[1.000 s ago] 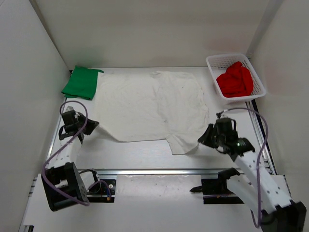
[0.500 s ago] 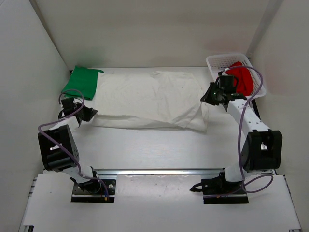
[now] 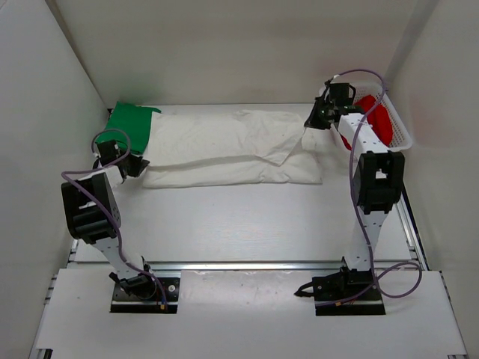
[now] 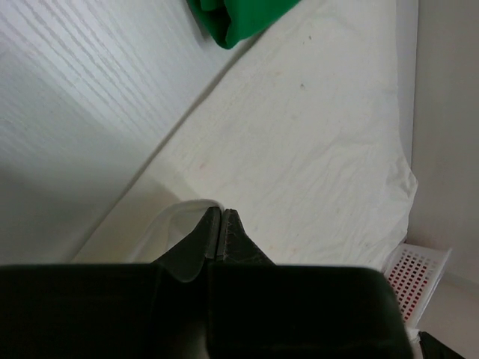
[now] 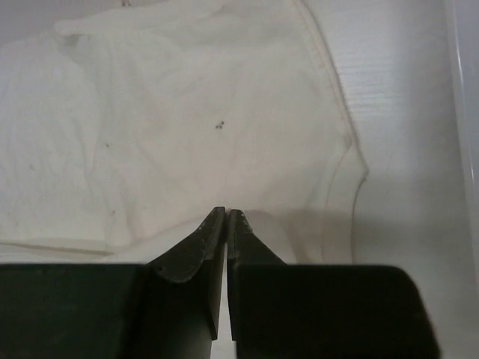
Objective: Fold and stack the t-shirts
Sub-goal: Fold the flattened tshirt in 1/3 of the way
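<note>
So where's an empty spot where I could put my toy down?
The big free patch is the bare table between the near edge of the white t-shirt and the metal rail at the front. The back is crowded: the green t-shirt, the white t-shirt and the basket with the red t-shirt fill it.

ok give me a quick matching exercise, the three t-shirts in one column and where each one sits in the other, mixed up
Things
1. green t-shirt
2. white t-shirt
3. red t-shirt

Places
A. bunched up in the white mesh basket at the far right
B. folded at the far left corner of the table
C. spread across the far middle, its near part turned over onto itself

Pairs: 1-B, 2-C, 3-A
</note>
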Controlling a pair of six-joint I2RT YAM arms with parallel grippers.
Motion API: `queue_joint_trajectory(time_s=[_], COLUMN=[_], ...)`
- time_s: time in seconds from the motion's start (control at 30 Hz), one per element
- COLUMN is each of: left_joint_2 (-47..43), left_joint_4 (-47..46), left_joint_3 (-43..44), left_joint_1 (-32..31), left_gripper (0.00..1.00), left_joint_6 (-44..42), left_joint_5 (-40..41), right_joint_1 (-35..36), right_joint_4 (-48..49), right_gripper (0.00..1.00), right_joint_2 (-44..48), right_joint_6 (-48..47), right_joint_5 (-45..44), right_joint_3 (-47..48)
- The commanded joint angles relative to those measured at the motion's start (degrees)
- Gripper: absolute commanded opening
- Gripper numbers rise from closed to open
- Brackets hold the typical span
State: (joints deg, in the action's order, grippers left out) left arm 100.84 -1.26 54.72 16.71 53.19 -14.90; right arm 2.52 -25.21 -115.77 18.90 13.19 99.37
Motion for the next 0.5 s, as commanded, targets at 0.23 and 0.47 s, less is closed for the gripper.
queue_joint_trajectory(time_s=[0.23,0.47], left_joint_2=[-4.13,-15.4], left_joint_4=[0.29,0.65], left_joint_3=[1.71,-11.01], left_joint_1=[1.48,2.45], left_gripper=[0.43,0.33], left_joint_6=[-3.96,-6.6], left_joint_5=[0.03,1.97], right_joint_1=[2.75,2.58], right_joint_4=[-5.38,8.82], right_gripper=[0.38,0.0], right_joint_2=[-3.69,21.23], right_joint_6=[-3.25,1.4], right_joint_5=[-4.22,-3.62], right_joint_3=[11.91,-19.52])
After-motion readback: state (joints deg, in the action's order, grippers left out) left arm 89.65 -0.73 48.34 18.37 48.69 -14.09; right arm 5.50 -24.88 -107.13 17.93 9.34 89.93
